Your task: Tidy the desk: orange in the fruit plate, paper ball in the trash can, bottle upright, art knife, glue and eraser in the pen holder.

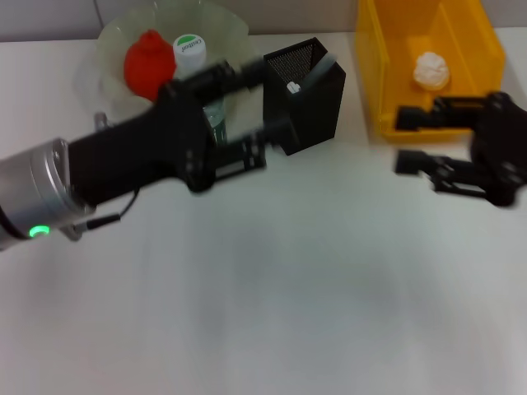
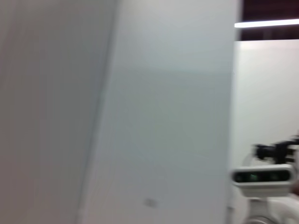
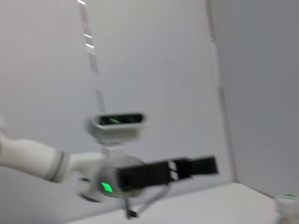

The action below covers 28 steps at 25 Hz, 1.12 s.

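The orange (image 1: 148, 62) lies in the pale-green fruit plate (image 1: 226, 25) at the back left. The bottle (image 1: 190, 48) stands upright in front of the plate, its label showing between my left fingers. My left gripper (image 1: 262, 109) is open, its fingers spread either side of the bottle's body and reaching toward the black mesh pen holder (image 1: 309, 103). A grey stick and a white piece poke out of the holder. The paper ball (image 1: 431, 70) lies in the yellow trash can (image 1: 375, 74). My right gripper (image 1: 409, 138) is open and empty in front of the can. The eraser is not visible.
The white desk (image 1: 272, 288) stretches bare toward me. The right wrist view shows my left arm (image 3: 163, 173) and its wrist camera against a wall. The left wrist view shows a wall and my right gripper with its wrist camera.
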{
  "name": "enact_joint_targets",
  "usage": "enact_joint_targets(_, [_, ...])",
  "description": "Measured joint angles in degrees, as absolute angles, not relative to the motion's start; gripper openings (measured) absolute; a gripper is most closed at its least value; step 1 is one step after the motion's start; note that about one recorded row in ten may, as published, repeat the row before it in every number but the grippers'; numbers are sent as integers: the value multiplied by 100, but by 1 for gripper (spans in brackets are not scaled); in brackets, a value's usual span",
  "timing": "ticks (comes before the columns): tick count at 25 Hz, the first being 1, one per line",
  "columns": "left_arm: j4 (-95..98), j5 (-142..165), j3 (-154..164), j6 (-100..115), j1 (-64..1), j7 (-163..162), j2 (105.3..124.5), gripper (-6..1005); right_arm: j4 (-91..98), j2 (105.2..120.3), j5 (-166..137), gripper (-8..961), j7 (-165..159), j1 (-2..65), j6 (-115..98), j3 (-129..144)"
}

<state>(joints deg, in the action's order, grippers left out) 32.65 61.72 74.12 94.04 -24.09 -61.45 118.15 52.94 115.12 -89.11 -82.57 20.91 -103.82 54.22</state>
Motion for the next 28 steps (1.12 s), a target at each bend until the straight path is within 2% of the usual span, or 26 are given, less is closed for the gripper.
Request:
enact_joint_targets(5, [3237, 6657, 7424, 9702, -2374, -6423, 11827, 724, 5250, 11503, -9094, 521, -8130, 1972, -11065, 5036])
enact_joint_targets(22, [3258, 6953, 7369, 9873, -2347, -6698, 11809, 724, 5272, 11539, -9458, 526, -8061, 2018, -11426, 4928])
enact_joint_targets(25, [3261, 6953, 7356, 9875, -2325, -6697, 11735, 724, 5258, 11604, -9452, 527, -7989, 2029, -11410, 4925])
enact_joint_targets(28, [3243, 6949, 7303, 9880, -2288, -6697, 11601, 724, 5253, 11753, -9454, 528, -7809, 2089, -11374, 4921])
